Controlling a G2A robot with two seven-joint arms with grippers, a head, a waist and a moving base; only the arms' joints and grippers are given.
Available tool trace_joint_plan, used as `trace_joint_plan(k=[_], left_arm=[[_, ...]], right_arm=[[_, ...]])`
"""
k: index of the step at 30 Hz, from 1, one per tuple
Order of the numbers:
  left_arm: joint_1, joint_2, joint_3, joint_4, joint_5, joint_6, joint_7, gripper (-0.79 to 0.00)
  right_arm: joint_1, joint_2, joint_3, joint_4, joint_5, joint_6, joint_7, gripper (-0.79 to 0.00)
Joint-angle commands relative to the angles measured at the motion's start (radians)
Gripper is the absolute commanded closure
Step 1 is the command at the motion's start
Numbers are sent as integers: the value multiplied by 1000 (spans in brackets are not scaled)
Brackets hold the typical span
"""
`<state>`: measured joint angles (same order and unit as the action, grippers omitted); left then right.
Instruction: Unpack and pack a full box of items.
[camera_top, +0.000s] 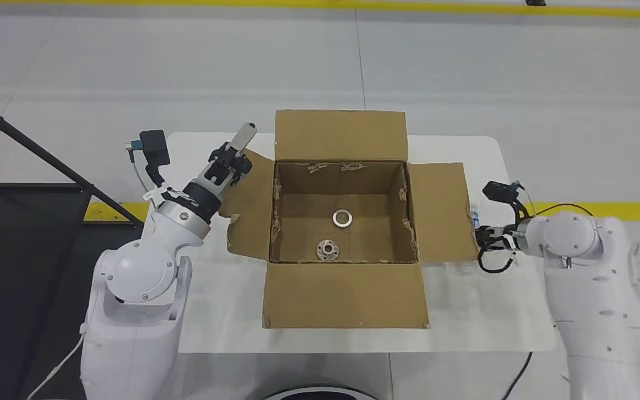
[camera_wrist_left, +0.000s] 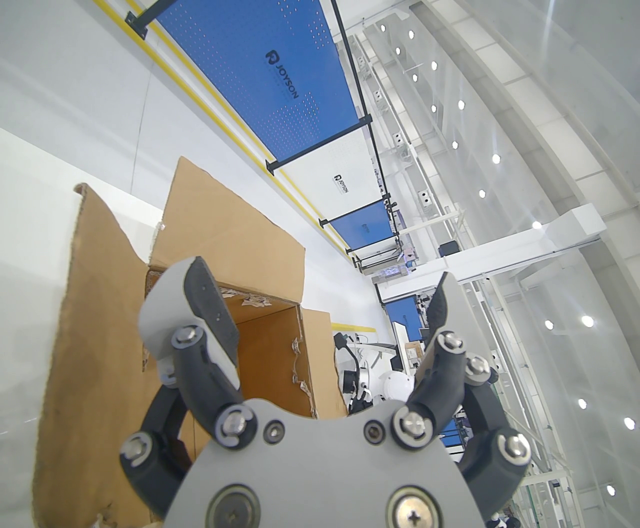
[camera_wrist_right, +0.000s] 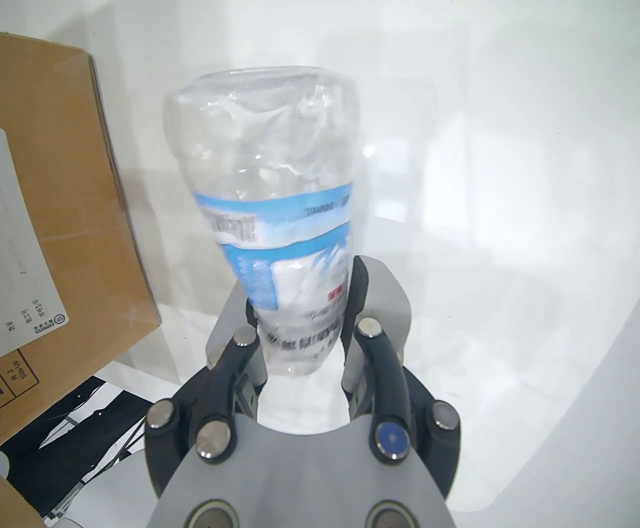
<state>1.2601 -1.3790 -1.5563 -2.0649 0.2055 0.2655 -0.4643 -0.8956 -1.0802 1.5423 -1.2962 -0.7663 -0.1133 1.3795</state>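
An open cardboard box (camera_top: 290, 215) stands mid-table with its four flaps spread; inside lie a white ring (camera_top: 343, 217) and a small metal disc (camera_top: 327, 248). My left gripper (camera_top: 240, 143) hangs open and empty just outside the box's left flap (camera_wrist_left: 85, 320), its fingers (camera_wrist_left: 207, 295) pointing up and away. My right gripper (camera_wrist_right: 302, 320) is shut on a clear plastic package with a blue label, held just past the box's right flap (camera_wrist_right: 55, 210) over the white table. In the top view the package (camera_top: 474, 215) shows as a sliver by that flap.
The white table (camera_top: 200, 300) has bare room left and right of the box. Its front and side edges lie close to both arms. A black frame and cable stand off the table's left side.
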Motion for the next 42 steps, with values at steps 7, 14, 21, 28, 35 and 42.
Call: trace_joint_plan(k=[7,14,21,28,35,42], left_arm=[[0,0,0,0,0,0,0,-785],[0,0,0,0,0,0,0,-785],[25,4,-16,-8,-14,-20,42,-785],[30,6,-41,-14,-37,0,91,-785],[30,6,-41,-14,-37,0,91,-785],[30,6,-41,-14,-37,0,91,-785]], right_arm=[[-20,15,30,-64,9,15,-22,-548],[-92,38,130,-406,-57,145,2,-785],[-65,43,79,-753,-71,198,27,-785],[147,27,-202,-777,-85,202,54,-785],[330,-6,-427,-686,-102,253,113,-785],[330,-6,-427,-686,-102,253,113,-785]])
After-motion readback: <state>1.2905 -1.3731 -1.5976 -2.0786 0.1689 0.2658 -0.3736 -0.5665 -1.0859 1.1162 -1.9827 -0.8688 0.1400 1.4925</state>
